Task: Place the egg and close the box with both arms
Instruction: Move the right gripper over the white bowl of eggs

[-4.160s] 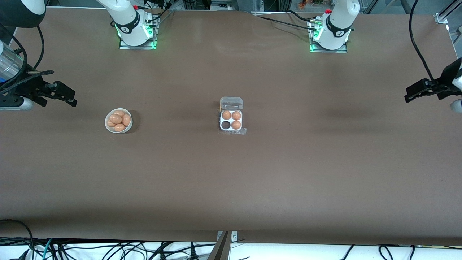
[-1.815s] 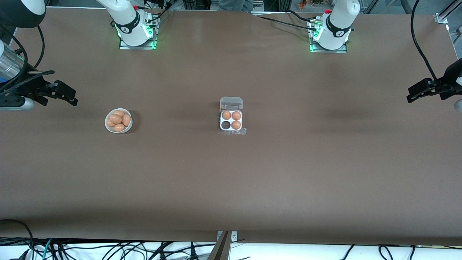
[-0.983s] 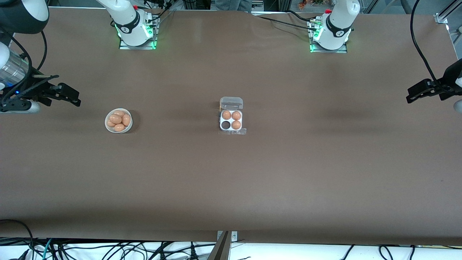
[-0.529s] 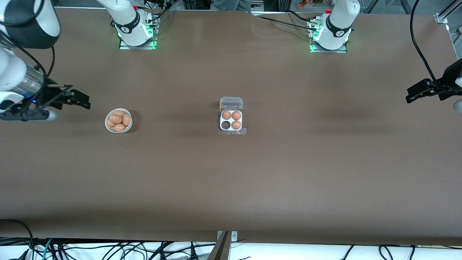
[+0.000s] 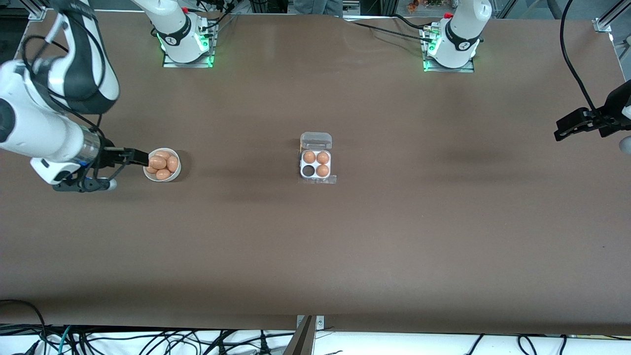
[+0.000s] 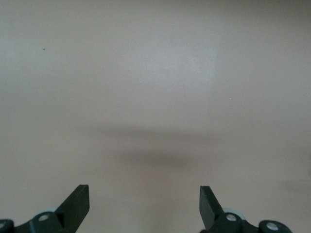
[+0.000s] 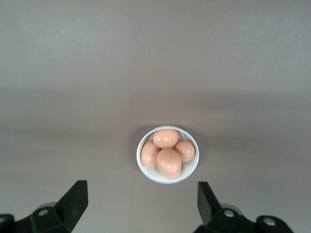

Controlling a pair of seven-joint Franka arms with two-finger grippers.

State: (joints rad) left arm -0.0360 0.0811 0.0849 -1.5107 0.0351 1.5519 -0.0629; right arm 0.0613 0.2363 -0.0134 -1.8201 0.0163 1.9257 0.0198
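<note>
Swinging in from the edge of the bench, the right arm is now bringing its right claw (image 5: 139,158) up to the rim of the white bowl (image 5: 175,173), while the left arm is holding the same spot as before. That right claw is hovering empty with its black fingers (image 7: 73,199) spread wide, and its wrist camera is looking straight down on the bowl (image 7: 190,170) and the eggs heaped in it. The left claw (image 5: 567,129) is waiting over the bench (image 5: 443,236) at the left arm's end, fingers (image 6: 77,200) parted as well, nothing between them. So the task is barely getting going: no egg (image 5: 158,162) is being gripped yet, the pick is looking like the step in hand, and the carry, the drop-in and the two-armed lid closing are all lying ahead. The box (image 5: 316,164) is sitting mid-bench, well apart from the bowl, its clear lid (image 5: 316,140) standing open on the side toward the robots' bases. Counting up: two arms, two claws, one bowl, one box. The front camera is showing five eggs in the bowl, though the wrist camera is picking out only four clearly. The box is carrying three eggs in its four cells, and the one empty cell (image 5: 308,170) is showing dark, on the side nearer the front camera and toward the right arm's end.
</note>
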